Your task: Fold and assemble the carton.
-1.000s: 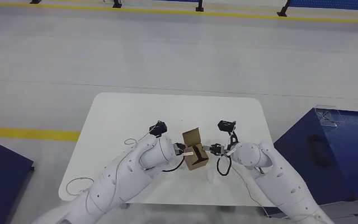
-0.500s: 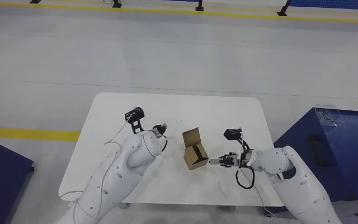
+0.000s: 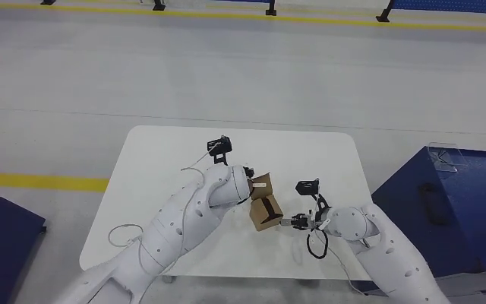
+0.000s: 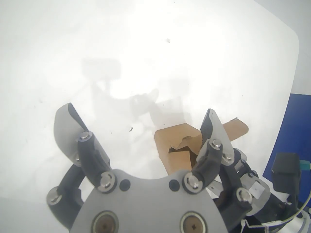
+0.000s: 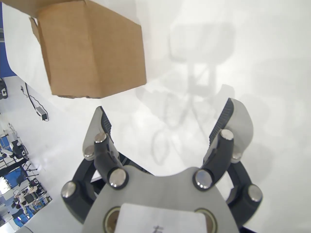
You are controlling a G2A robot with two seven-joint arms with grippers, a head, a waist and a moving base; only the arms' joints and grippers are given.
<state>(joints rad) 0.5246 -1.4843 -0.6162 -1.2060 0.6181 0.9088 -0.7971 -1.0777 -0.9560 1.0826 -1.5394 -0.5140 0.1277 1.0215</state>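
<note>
Found the carton (image 3: 266, 211) near the middle of the white table (image 3: 152, 167), a little toward the near edge. Noted a small brown box body with one flap raised and open, pointing toward the table's far edge. Judged the longer run, body plus flap, as going near-to-far and skewed slightly. Saw, in the right wrist view, a vertical corner of the carton (image 5: 92, 49) turned toward the camera, with closed faces on either side. Found the left gripper (image 4: 139, 115) spread wide above the flap end. Saw the carton (image 4: 177, 146) off centre in that gap, one finger crossing in front of the flap - could not tell whether touching. Found the right gripper (image 5: 165, 109) also spread wide and holding nothing, low by the carton's near right side. Placed the carton ahead of one finger, outside the gap - close, but apart.
</note>
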